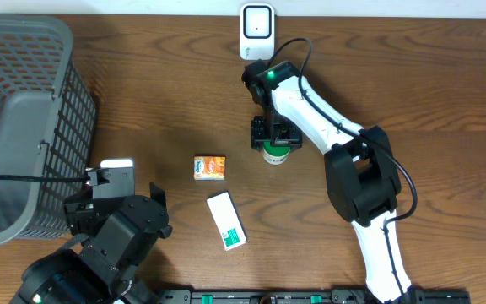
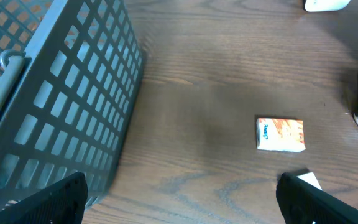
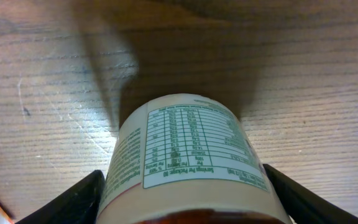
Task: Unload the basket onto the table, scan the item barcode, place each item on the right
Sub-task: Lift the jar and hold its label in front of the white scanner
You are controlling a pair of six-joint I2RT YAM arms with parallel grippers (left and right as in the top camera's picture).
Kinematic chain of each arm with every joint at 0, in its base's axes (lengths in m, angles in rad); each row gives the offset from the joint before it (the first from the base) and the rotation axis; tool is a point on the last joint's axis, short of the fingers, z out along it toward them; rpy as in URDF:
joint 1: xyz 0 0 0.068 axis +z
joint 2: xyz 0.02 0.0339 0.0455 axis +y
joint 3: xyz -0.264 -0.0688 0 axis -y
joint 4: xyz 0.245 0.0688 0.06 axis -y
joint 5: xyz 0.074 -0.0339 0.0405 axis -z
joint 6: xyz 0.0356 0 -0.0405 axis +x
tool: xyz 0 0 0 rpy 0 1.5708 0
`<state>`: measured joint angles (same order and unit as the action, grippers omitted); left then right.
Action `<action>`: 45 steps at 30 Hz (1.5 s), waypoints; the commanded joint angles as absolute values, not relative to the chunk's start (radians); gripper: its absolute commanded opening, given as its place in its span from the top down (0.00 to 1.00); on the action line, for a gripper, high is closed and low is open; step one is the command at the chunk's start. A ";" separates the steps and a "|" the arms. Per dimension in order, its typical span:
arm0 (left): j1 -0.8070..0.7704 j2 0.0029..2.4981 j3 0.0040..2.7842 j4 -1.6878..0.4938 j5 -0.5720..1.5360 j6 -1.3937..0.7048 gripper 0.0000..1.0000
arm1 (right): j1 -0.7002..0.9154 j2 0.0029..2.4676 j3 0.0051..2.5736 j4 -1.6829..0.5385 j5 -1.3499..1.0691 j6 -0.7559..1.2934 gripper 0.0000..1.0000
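Left tool (image 2: 179,204): fingers wide apart and holding nothing, high over the near left part of the worktop (image 1: 429,93). It sits just beside the grey mesh basket (image 1: 24,118), which fills the left edge.

White and green box (image 1: 226,220): lies flat near the front, right of the left arm.

Orange carton (image 1: 210,167): lies flat just beyond the box, apart from it.

Bottle (image 1: 275,155): stands upright at mid-worktop, right of the carton, green top showing from above. Its white label with a printed table faces the right wrist camera.

Right tool (image 3: 182,186): lowered over the bottle, one finger close against each side. I cannot tell whether they clamp it or only flank it.

White scanner (image 1: 256,32): stands at the far edge, beyond the bottle and well apart from it.
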<state>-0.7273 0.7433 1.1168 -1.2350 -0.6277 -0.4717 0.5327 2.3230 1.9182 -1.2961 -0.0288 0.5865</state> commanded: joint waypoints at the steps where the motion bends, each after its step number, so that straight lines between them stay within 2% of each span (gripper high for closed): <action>1: -0.722 0.741 1.123 -1.242 -0.637 -0.477 0.03 | 0.541 2.302 1.885 -1.288 -0.013 0.674 0.28; 11: -0.722 0.741 1.123 -1.242 -0.637 -0.477 0.03 | 0.546 2.302 1.839 -1.293 -0.020 0.825 0.29; 15: -0.722 0.741 1.123 -1.242 -0.637 -0.477 0.03 | 0.546 2.302 1.838 -1.279 -0.020 0.841 0.41; 18: -0.722 0.741 1.123 -1.242 -0.637 -0.477 0.03 | 0.546 2.302 1.838 -1.275 -0.020 0.841 0.59; 22: -0.722 0.741 1.123 -1.242 -0.637 -0.477 0.03 | 0.546 2.302 1.838 -1.276 -0.021 0.831 0.62; 33: -0.722 0.741 1.123 -1.242 -0.637 -0.477 0.03 | 0.494 2.302 1.839 -1.341 -0.274 0.497 0.64; 45: -0.722 0.741 1.123 -1.242 -0.637 -0.477 0.03 | 0.374 2.302 1.839 -1.589 -0.627 0.052 0.69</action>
